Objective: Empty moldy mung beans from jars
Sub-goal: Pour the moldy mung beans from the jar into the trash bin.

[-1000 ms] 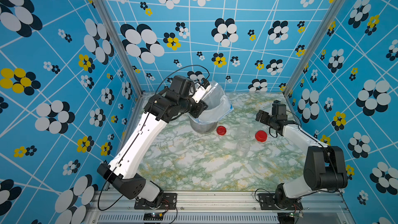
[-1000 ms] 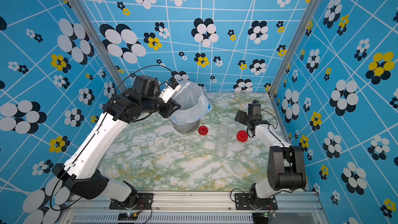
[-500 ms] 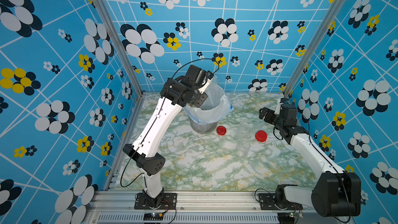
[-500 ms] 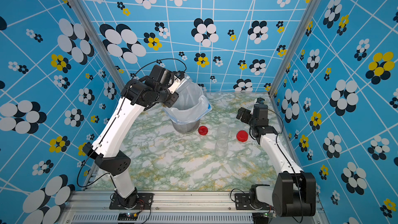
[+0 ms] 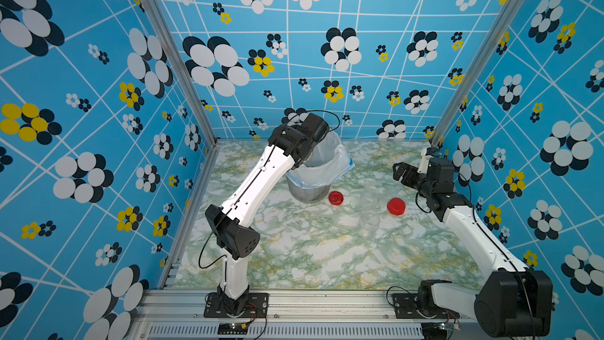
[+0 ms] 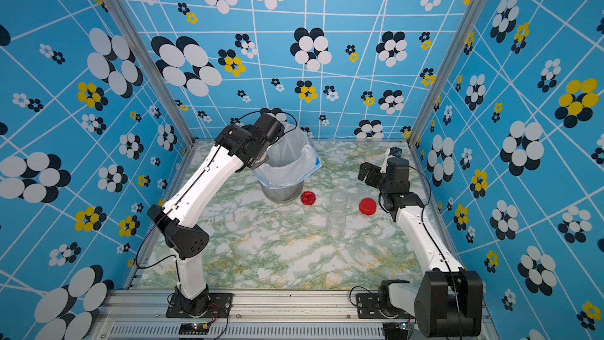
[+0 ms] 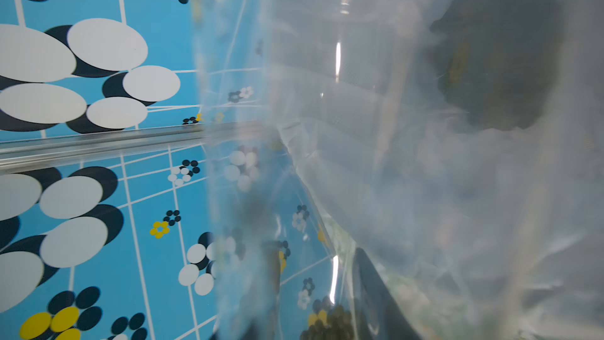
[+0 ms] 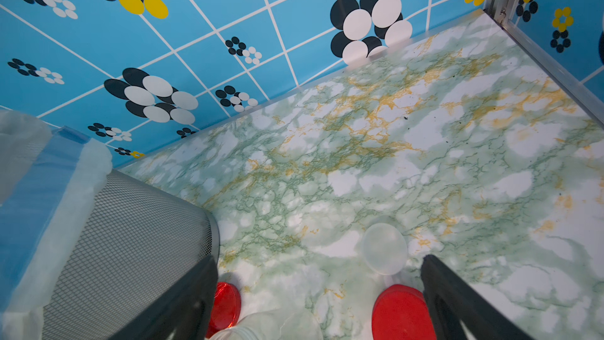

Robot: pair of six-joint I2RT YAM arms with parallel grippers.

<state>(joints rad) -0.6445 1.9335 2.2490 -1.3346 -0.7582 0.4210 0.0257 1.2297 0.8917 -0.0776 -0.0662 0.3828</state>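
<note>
We've got the bucket (image 5: 307,192) standing on the table (image 5: 310,256) toward the back, left of centre. The bag (image 5: 327,168) is in it, with mung beans (image 7: 496,70) down in the bag. The left arm (image 5: 261,174) reaches over its rim from the left. Just right of the bucket's base lies the first lid (image 5: 336,197). Further right we find the back jar (image 5: 370,196), the front jar (image 5: 369,223) directly before it, then the second lid (image 5: 396,206). Behind both lids lies a third lid (image 8: 385,250). A third jar (image 7: 327,76) sits at the bag's mouth (right against the wrist camera).
</note>
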